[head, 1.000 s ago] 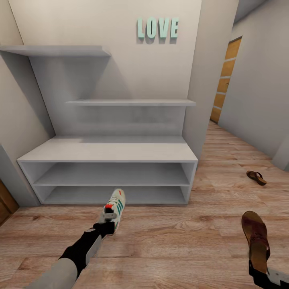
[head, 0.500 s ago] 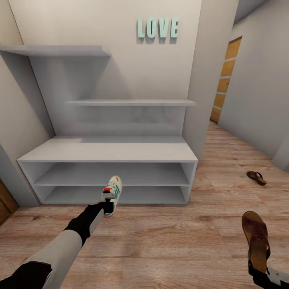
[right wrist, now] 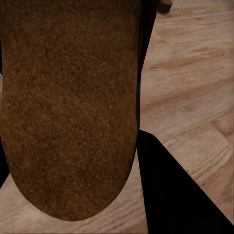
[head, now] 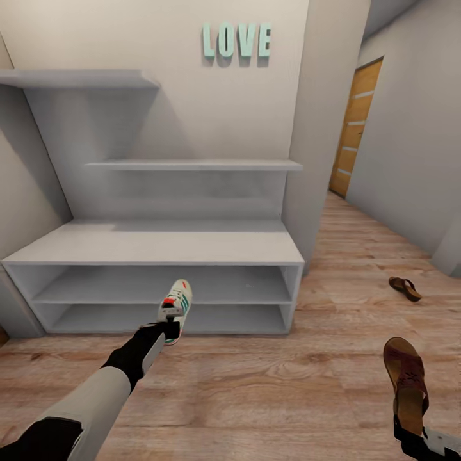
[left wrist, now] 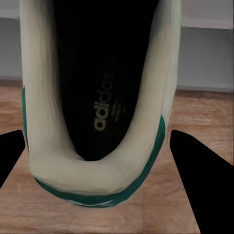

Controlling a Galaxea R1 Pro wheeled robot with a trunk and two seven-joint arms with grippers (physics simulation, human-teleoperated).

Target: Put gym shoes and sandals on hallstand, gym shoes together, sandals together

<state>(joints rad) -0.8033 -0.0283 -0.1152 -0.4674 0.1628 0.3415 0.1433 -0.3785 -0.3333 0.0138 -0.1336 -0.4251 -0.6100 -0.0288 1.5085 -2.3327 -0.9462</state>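
Reaching left arm outstretched — gripper (head: 168, 322) clamping gym shoe (head: 177, 308), toward hallstand (head: 153, 246)

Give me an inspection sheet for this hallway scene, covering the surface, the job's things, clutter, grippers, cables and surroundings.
Surface: wood-plank corridor floor; hallstand shelves and bench top bare.
Job's things: one gym shoe held in front of the lower shelves; one sandal held low at the right; second sandal lying on the floor farther right.
Clutter: nothing seen.
Grippers: left gripper shut on the gym shoe's heel; right gripper shut on the near sandal's end.
Cables: nothing seen.
Surroundings: LOVE letters on the wall; wooden door down the corridor.
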